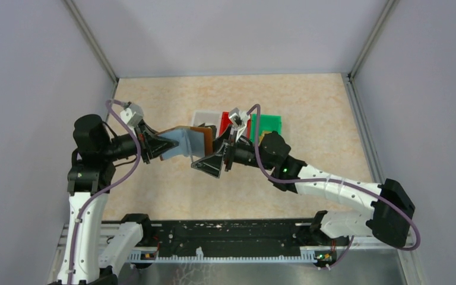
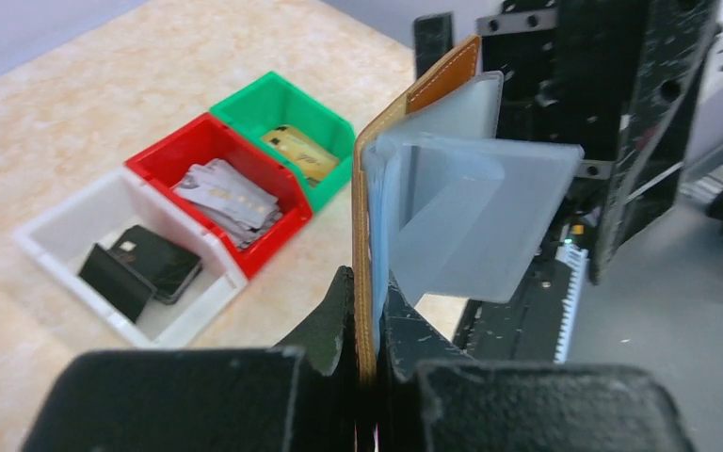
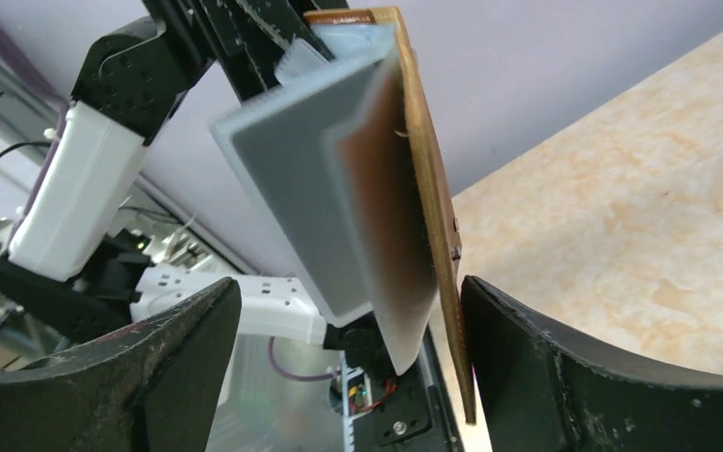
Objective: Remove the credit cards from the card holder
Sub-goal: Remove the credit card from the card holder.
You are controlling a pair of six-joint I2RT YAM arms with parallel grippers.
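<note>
My left gripper [image 1: 165, 144] is shut on the brown card holder [image 1: 190, 139] and holds it up in the air, open, with its pale bluish sleeves [image 2: 471, 212] fanned out. In the left wrist view the jaws pinch its brown cover [image 2: 369, 311]. My right gripper [image 3: 348, 330] is open, its fingers either side of the holder's free end [image 3: 377, 188]; the brown flap lies close beside the right finger [image 3: 565, 377]. Credit cards lie in the bins: black ones [image 2: 141, 264], silvery-white ones [image 2: 221, 193], a gold one [image 2: 299, 151]. I see no card in the sleeves.
Three small bins stand side by side on the beige table: white [image 2: 66, 226], red [image 2: 165, 151], green [image 2: 254, 99]. In the top view they sit behind the right gripper [image 1: 214, 159]. Grey walls enclose the table on three sides. A black rail runs along the near edge [image 1: 231, 240].
</note>
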